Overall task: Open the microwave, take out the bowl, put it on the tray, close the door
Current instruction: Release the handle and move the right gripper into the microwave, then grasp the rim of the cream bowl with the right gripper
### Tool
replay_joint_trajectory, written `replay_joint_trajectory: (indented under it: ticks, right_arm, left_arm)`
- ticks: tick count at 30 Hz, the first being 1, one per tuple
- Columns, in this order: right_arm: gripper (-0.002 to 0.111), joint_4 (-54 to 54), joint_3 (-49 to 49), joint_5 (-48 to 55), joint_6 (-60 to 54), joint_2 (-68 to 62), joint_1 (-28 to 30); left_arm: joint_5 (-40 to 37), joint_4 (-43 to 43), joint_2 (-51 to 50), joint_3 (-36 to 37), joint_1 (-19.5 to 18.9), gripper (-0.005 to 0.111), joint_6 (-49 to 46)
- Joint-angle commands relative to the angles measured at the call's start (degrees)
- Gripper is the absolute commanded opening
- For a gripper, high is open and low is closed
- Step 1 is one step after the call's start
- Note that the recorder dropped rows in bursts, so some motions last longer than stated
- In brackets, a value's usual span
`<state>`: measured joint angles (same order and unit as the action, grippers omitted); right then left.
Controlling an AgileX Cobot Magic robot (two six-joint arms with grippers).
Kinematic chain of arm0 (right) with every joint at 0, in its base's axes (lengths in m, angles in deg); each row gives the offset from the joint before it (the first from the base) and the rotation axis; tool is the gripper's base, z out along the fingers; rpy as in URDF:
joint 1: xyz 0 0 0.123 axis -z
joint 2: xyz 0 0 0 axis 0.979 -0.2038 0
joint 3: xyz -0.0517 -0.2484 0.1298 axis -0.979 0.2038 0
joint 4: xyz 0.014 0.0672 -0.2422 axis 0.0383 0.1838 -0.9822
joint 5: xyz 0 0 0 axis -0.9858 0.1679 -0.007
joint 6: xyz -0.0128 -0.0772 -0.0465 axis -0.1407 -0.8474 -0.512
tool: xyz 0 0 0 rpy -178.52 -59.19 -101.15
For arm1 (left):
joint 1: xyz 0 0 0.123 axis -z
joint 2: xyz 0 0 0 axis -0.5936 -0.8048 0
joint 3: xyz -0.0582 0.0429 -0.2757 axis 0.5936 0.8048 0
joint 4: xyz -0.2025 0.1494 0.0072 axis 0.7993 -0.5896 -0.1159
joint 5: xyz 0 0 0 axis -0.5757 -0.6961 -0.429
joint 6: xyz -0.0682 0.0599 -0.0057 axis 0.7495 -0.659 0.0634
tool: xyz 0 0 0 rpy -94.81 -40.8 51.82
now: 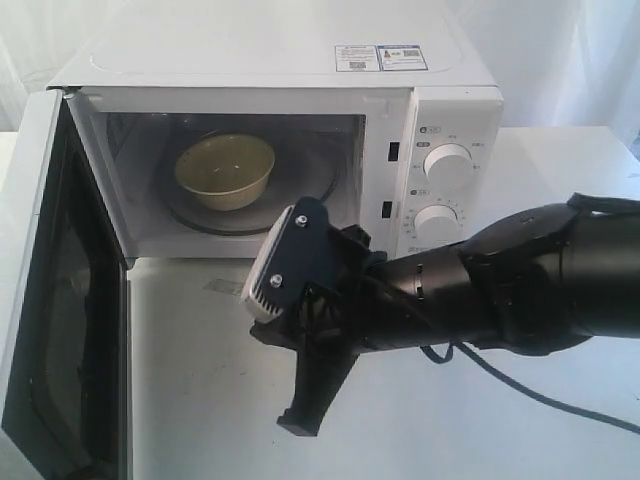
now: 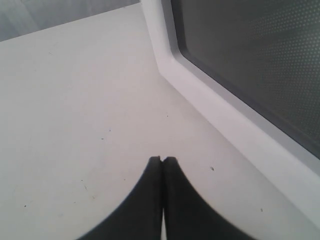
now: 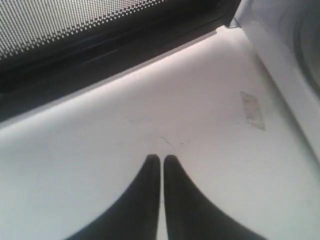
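Note:
The white microwave (image 1: 450,110) stands at the back with its door (image 1: 60,300) swung wide open to the left. The cream bowl (image 1: 225,170) sits inside on the turntable, untouched. My right gripper (image 1: 300,420) hangs over the table in front of the cavity, fingers pointing down and shut on nothing; in its wrist view it (image 3: 161,158) faces the door's inner side (image 3: 75,30). My left gripper (image 2: 163,160) is shut and empty above the table, beside the door's outer window (image 2: 250,60). It does not show in the exterior view. No tray is in view.
The white table (image 1: 200,380) stretches from the microwave to the front edge. A piece of clear tape (image 3: 252,110) lies near the microwave's base. A black cable (image 1: 540,395) trails from the right arm across the table at the right.

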<state>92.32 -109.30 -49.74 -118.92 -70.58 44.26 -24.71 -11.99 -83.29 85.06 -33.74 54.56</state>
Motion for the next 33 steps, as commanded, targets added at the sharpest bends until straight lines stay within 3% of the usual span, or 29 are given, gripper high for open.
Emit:
replay_joint_trajectory:
  ticks: [1, 5, 10, 13, 25, 33]
  right_arm:
    - [0.018, -6.48, -1.62, -1.63, -4.02, 0.49, -0.25]
    - [0.030, -14.98, -3.37, -2.31, -4.02, 0.49, -0.25]
    - [0.036, -20.38, -7.49, -3.63, -4.02, -1.09, -0.25]
    - [0.037, -23.33, -10.27, -4.06, -4.02, -3.26, -0.38]
    - [0.037, -33.67, -17.44, -26.26, -4.02, -14.08, -5.53]
    - [0.037, -37.17, -22.19, -32.64, -3.71, -19.44, -6.02]
  left_arm:
    - [-0.04, 0.53, 0.19, 0.19, -0.02, 0.000, 0.40]
    - [-0.04, 0.53, 0.19, 0.19, -0.02, 0.000, 0.40]
    - [-0.04, 0.53, 0.19, 0.19, -0.02, 0.000, 0.40]
    - [-0.04, 0.53, 0.19, 0.19, -0.02, 0.000, 0.40]
    - [-0.04, 0.53, 0.19, 0.19, -0.02, 0.000, 0.40]
    - [-0.04, 0.53, 0.19, 0.19, -0.02, 0.000, 0.40]
